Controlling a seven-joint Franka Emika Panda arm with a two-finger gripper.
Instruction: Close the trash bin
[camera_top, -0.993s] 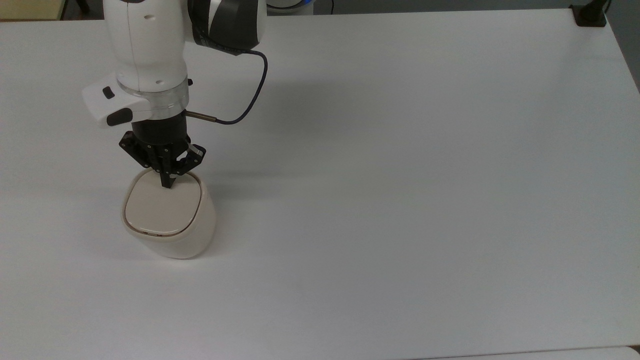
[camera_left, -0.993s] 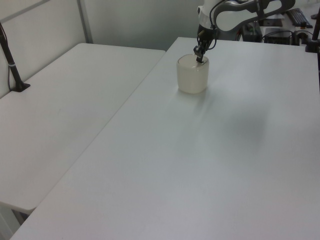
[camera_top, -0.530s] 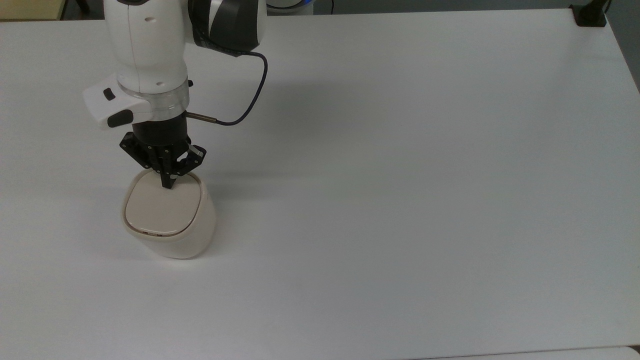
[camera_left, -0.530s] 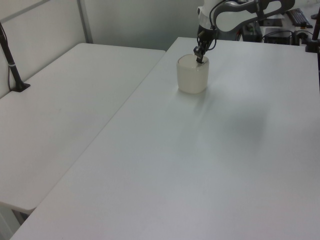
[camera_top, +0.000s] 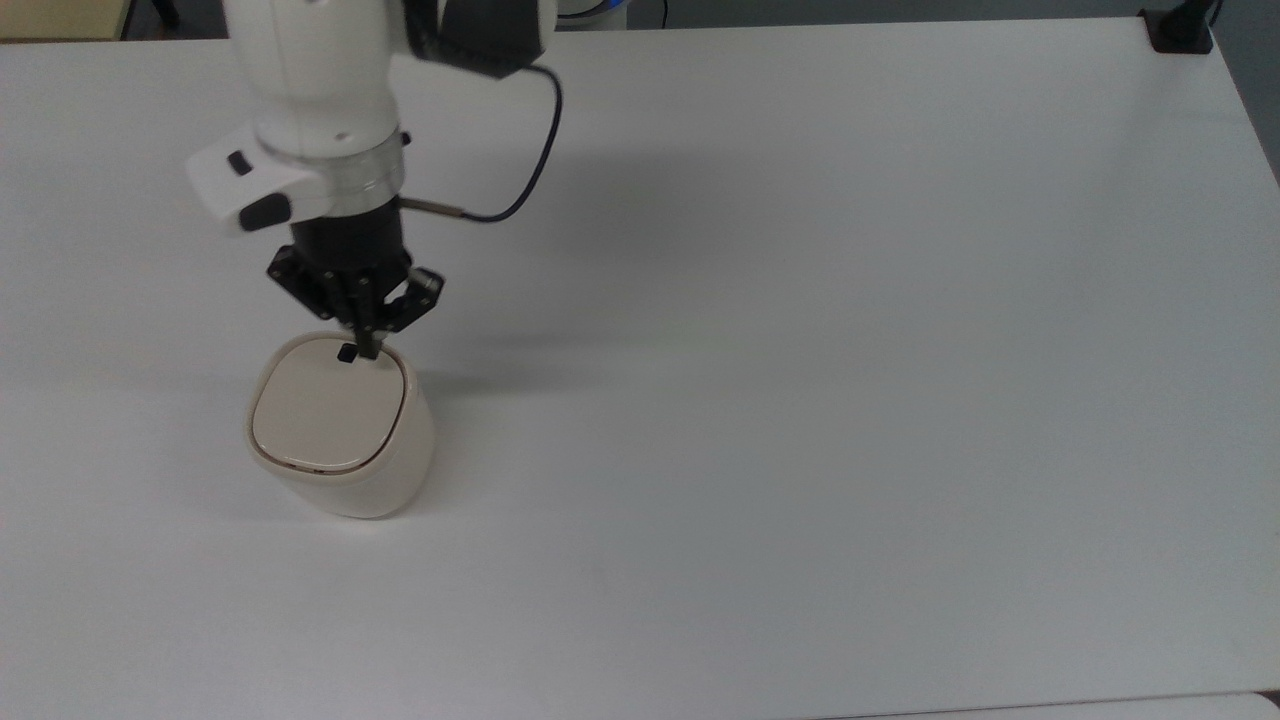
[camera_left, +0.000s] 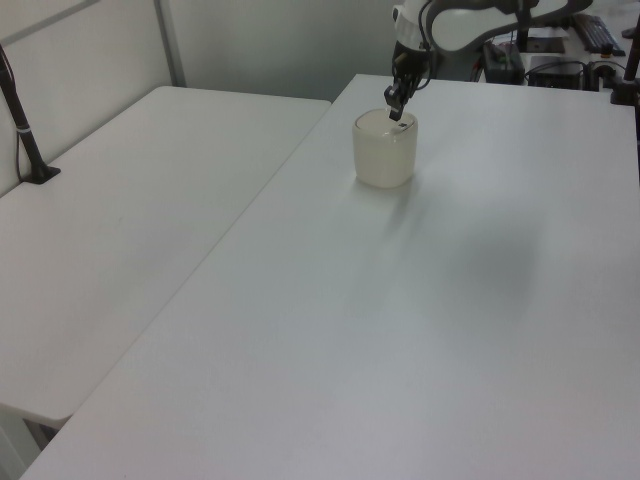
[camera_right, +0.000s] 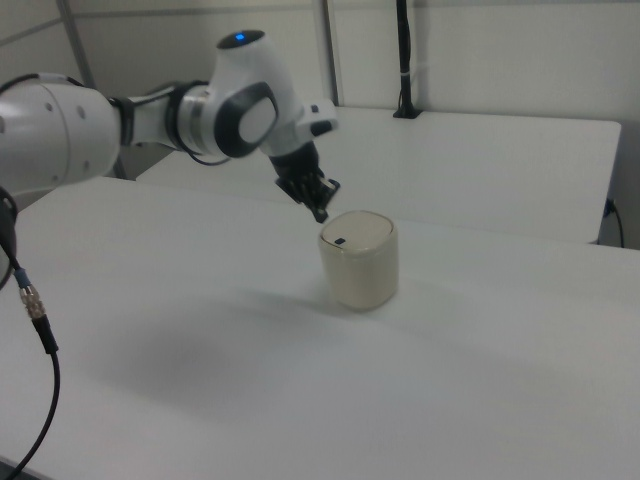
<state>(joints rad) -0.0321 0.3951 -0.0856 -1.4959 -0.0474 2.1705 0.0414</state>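
Note:
The cream-white trash bin (camera_top: 350, 480) stands on the white table at the top view's left, its flat lid (camera_top: 325, 415) lying down level with the rim. A small black latch button (camera_top: 347, 352) shows at the lid's far edge. My gripper (camera_top: 369, 350) hangs just above that far edge, a little to the button's right, with its black fingers pressed together and nothing between them. In the left view the trash bin (camera_left: 384, 155) sits at the far end of the table under the gripper (camera_left: 393, 110). From the right view, the gripper (camera_right: 320, 212) hovers clear of the trash bin (camera_right: 360, 268).
The white table (camera_top: 800, 350) stretches wide to the top view's right. A black clamp (camera_top: 1180, 30) sits at its far right corner. A second table (camera_left: 130, 220) with a black post (camera_left: 25, 130) lies on the left view's left. A cable (camera_right: 40, 340) hangs at the right view's left.
The gripper has lifted off the lid and shifted slightly to the top view's right and far side, uncovering the black latch button. The bin has not moved.

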